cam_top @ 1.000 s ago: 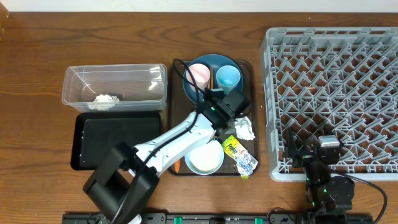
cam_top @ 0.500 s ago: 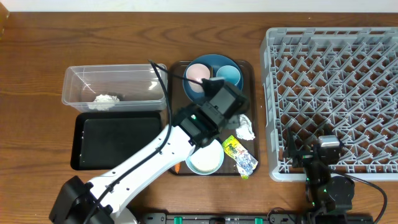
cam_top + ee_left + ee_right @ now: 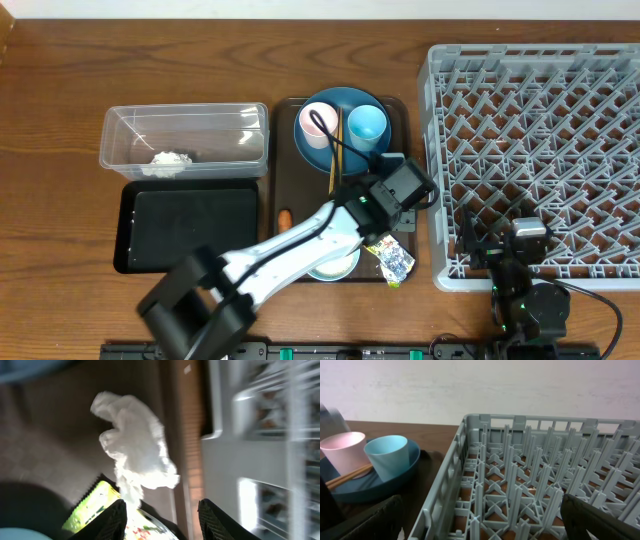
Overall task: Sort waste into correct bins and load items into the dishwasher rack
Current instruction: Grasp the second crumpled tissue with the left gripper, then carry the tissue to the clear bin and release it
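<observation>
Left gripper [image 3: 161, 510], jaws partly parted and empty, poised over the crumpled white paper [image 3: 135, 452] lying just ahead between them; the snack wrapper [image 3: 92, 512], close beside one jaw, could be pinched up too and mis-sorted.

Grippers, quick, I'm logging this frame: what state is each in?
Left gripper: open, empty, crumpled white paper just ahead.
Right gripper: open, empty.

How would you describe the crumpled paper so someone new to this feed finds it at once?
Start at the grey rack, then the brown tray to its left. Near the tray's rack-side edge, just under the left gripper, lies the crumpled paper. It is plain white and bunched, unlike the flat yellow-green printed wrapper beside it.
</observation>
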